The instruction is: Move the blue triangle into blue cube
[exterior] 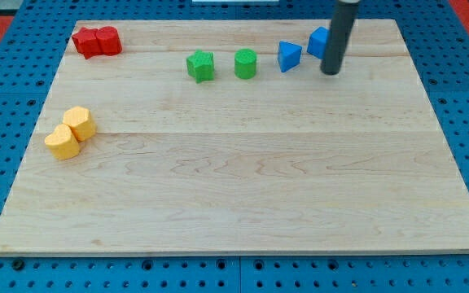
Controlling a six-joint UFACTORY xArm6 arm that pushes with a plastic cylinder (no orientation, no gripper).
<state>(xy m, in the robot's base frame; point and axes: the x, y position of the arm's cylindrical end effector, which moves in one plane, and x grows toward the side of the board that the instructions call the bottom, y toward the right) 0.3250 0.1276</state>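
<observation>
The blue triangle (289, 55) lies near the view's top, right of centre, on the wooden board (243, 187). The blue cube (318, 41) sits just up and to the right of it, with a small gap between them; the rod hides the cube's right part. My tip (330, 72) rests on the board just below and right of the blue cube, and right of the blue triangle, touching neither as far as I can tell.
A green star-shaped block (201, 66) and a green cylinder (245, 63) lie left of the blue triangle. Two red blocks (97, 41) sit at the top left corner. Two yellow blocks (70, 132) sit at the left edge.
</observation>
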